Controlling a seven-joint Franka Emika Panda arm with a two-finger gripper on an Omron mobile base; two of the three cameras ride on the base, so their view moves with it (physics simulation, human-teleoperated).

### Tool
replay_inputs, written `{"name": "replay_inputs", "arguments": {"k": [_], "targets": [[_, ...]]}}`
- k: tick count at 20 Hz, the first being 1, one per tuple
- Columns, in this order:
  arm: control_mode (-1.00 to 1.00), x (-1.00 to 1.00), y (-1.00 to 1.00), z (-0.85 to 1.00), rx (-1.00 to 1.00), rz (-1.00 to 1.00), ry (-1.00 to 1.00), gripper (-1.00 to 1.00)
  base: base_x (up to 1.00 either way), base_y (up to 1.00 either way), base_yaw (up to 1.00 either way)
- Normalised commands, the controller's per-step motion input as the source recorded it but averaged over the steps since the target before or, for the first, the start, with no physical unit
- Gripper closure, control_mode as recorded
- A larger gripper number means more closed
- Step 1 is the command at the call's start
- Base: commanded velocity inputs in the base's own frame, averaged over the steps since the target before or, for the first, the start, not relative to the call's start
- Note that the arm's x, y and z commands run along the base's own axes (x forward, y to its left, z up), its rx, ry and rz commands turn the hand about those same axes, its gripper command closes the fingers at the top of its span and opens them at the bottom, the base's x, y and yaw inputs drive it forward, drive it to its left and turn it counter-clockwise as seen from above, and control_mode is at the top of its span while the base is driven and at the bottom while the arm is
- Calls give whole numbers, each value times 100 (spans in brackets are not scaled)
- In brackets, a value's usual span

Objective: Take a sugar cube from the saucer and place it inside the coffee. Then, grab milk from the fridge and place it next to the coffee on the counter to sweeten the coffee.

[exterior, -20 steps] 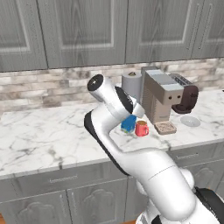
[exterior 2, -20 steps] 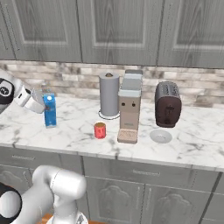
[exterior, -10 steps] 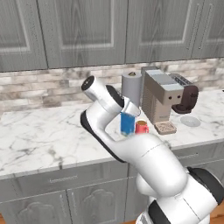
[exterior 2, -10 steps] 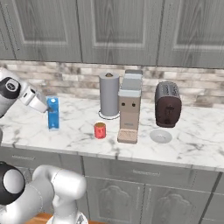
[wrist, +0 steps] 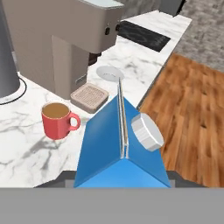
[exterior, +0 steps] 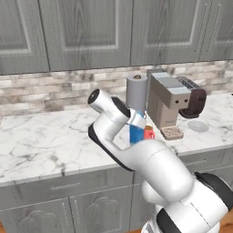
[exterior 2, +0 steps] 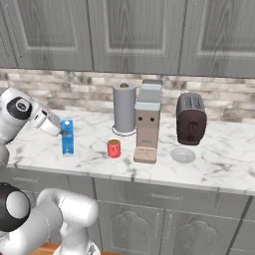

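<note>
Milk (exterior 2: 67,137) has shifted right toward the coffee (exterior 2: 114,148) — gripper (exterior 2: 63,132) fingers clamped on carton, placement nearly done.

Grey panelled wall cabinets (exterior 2: 134,35) are hanging across the top of the kitchen, well above the gripper (exterior 2: 61,130), with a band of brick-pattern backsplash (exterior: 50,91) running behind it. Matching grey base cabinets (exterior 2: 164,219) and drawers are sitting below. Past the gripper, a paper towel roll (exterior 2: 124,108), a beige coffee machine (exterior 2: 147,122) and a dark toaster (exterior 2: 191,118) are standing in a row. Warm wooden flooring (wrist: 192,109) is showing below the worktop edge. Even light is falling throughout.
</note>
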Motion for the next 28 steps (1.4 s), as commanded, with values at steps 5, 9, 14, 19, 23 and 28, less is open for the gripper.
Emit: {"name": "replay_inputs", "arguments": {"k": [5,9,14,19,23,28], "targets": [[-100,35,-6,-21,-2,-7,0,100,0,0,0],[-100,31,-7,-23,-3,-2,0,100,0,0,0],[-100,22,-12,-20,-4,-1,0,100,0,0,0],[-100,23,-14,-17,-3,-1,0,100,0,0,0],[-100,20,-9,-14,0,-1,0,100,0,0,0],[-100,17,-2,-19,-1,-1,-1,100,0,0,0]]}}
